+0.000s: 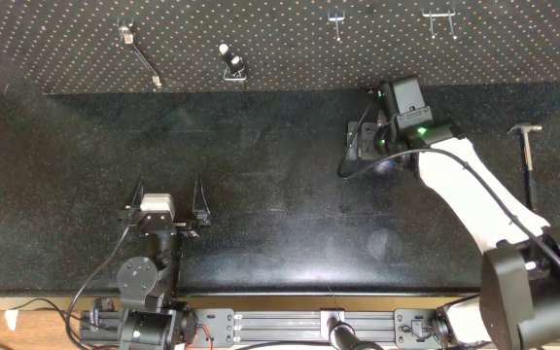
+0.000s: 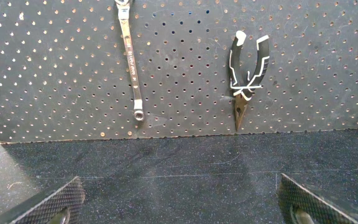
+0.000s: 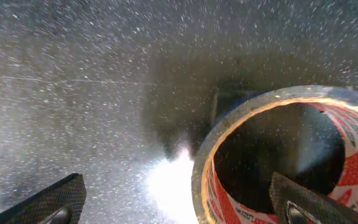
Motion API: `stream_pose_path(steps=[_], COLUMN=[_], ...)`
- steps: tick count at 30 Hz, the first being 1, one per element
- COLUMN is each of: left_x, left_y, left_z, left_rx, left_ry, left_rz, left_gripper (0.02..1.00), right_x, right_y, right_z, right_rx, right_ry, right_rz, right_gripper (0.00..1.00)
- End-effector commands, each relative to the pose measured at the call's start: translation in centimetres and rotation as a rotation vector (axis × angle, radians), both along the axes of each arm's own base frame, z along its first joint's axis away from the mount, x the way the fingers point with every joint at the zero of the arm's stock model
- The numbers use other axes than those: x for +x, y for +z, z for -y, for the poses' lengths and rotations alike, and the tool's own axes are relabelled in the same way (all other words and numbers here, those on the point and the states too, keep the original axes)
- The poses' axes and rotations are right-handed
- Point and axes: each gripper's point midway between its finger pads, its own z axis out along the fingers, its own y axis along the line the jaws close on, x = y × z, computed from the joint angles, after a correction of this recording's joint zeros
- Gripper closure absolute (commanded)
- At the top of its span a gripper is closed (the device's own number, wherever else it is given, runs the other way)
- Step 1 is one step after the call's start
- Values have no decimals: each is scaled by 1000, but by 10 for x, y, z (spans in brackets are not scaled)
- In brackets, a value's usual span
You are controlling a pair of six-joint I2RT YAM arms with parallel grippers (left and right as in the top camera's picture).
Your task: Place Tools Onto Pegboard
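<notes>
A roll of tape (image 3: pixel 353 155) with red print lies flat on the dark table right under my right gripper (image 3: pixel 179 205). That gripper is open: one finger (image 3: pixel 309 202) hangs over the roll's hollow middle and the other finger (image 3: pixel 51 202) stands outside the roll. In the top view the right gripper (image 1: pixel 369 144) sits close to the pegboard's foot. A wrench (image 2: pixel 131 62) and black-and-white pliers (image 2: pixel 247 71) hang on the pegboard (image 2: pixel 55 62). My left gripper (image 1: pixel 168 194) is open and empty at the left of the table, facing the board.
A hammer (image 1: pixel 528 160) lies on the table at the far right. Two bare hooks (image 1: pixel 335 19) (image 1: pixel 440 17) stick out of the pegboard's right half. The table's middle is bare dark mat.
</notes>
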Motion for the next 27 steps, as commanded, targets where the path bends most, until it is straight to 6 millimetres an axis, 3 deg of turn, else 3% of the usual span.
stream_pose_path(steps=[1,2,3,4,7,9,11,13,16,19,22,27], left_x=[0,0,0,0,0,0,0,0,0,0,0,0], left_y=[-1,-1,-1,-1,-1,-1,-1,-1,-1,-1,-1,-1], left_z=[3,3,3,3,3,3,3,3,3,3,3,3], left_rx=[11,11,11,11,11,11,11,11,11,11,11,11], left_ry=[-15,-14,-15,-15,-15,-15,-15,-15,-15,-15,-15,-15], left_rz=[-1,-1,-1,-1,-1,-1,-1,-1,-1,-1,-2,-1], left_gripper=[23,23,23,23,25,23,23,23,23,23,23,23], right_x=[4,4,4,4,7,8,2,-10,-16,2,31,63], right_y=[-15,-19,-22,-23,-12,34,94,157,207,221,213,200], right_z=[0,2,3,4,10,15,13,-4,-45,-70,-91,-107], right_rx=[-52,-64,-74,-78,-108,-101,-49,15,54,55,-18,-160], right_ry=[56,52,49,47,29,9,7,42,94,79,166,263], right_rz=[-15,-23,-28,-32,6,124,290,485,695,812,906,1031], right_gripper=[356,551,678,886,925,925,925,921,925,925,925,925])
